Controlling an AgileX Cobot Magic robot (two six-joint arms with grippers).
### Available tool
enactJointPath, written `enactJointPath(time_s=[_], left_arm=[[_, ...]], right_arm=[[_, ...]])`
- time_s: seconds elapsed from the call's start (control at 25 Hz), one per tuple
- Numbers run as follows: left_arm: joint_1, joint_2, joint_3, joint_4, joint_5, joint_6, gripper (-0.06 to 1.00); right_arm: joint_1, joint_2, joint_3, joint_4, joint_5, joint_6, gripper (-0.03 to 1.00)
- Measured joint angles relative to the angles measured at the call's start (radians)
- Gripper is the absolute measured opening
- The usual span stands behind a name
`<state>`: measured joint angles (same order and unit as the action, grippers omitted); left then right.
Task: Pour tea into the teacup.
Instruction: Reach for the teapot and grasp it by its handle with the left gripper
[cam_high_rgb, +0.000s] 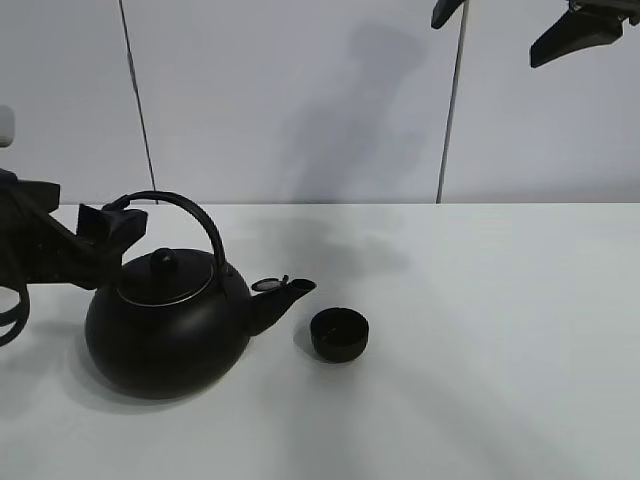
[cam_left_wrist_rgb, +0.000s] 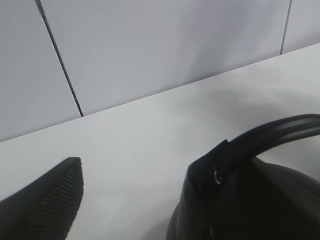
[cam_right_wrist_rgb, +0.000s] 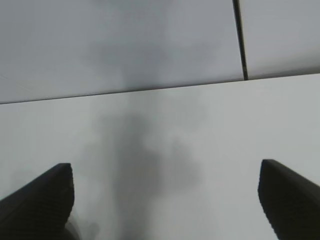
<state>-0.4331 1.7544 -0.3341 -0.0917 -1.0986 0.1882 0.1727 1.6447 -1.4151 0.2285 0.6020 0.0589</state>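
The big black kettle (cam_high_rgb: 165, 330) stands on the white table (cam_high_rgb: 480, 330) at the left, its spout (cam_high_rgb: 285, 291) pointing right. The tiny black teacup (cam_high_rgb: 339, 333) stands upright just right of the spout, apart from it. My left gripper (cam_high_rgb: 112, 222) is open at the left end of the kettle's arched handle (cam_high_rgb: 185, 208). In the left wrist view (cam_left_wrist_rgb: 135, 175) one finger (cam_left_wrist_rgb: 45, 205) is well clear, and the other overlaps the handle (cam_left_wrist_rgb: 280, 130). My right gripper (cam_high_rgb: 510, 22) is open and empty, high above the table at the upper right (cam_right_wrist_rgb: 165, 200).
A pale panelled wall (cam_high_rgb: 300, 100) rises behind the table's back edge. Bare tabletop stretches right of the teacup and in front of the kettle.
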Motion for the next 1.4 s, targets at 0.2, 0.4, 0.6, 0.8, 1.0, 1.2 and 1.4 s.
enactJointPath(time_s=[0.2, 0.4, 0.6, 0.8, 1.0, 1.2, 1.4], left_arm=[[0.0, 0.009, -0.016, 0.013, 0.03, 0.0, 0.6], [0.0, 0.071, -0.029, 0.019, 0.011, -0.001, 0.6], [0.0, 0.076, -0.042, 0.019, -0.002, -0.001, 0.59], [0.0, 0.124, -0.073, 0.034, -0.006, -0.002, 0.49], [0.0, 0.129, -0.083, 0.047, -0.035, -0.001, 0.32], [0.002, 0.129, -0.083, 0.082, -0.037, 0.017, 0.11], [0.002, 0.129, -0.088, 0.092, -0.031, 0.025, 0.11]], right_arm=[[0.0, 0.0, 0.0, 0.0, -0.003, 0.0, 0.69], [0.0, 0.0, 0.0, 0.0, -0.004, 0.0, 0.69], [0.0, 0.0, 0.0, 0.0, -0.007, 0.0, 0.69], [0.0, 0.0, 0.0, 0.0, -0.011, 0.0, 0.69], [0.0, 0.0, 0.0, 0.0, -0.011, 0.0, 0.69], [0.0, 0.0, 0.0, 0.0, -0.012, 0.0, 0.69], [0.0, 0.0, 0.0, 0.001, -0.016, 0.0, 0.69]])
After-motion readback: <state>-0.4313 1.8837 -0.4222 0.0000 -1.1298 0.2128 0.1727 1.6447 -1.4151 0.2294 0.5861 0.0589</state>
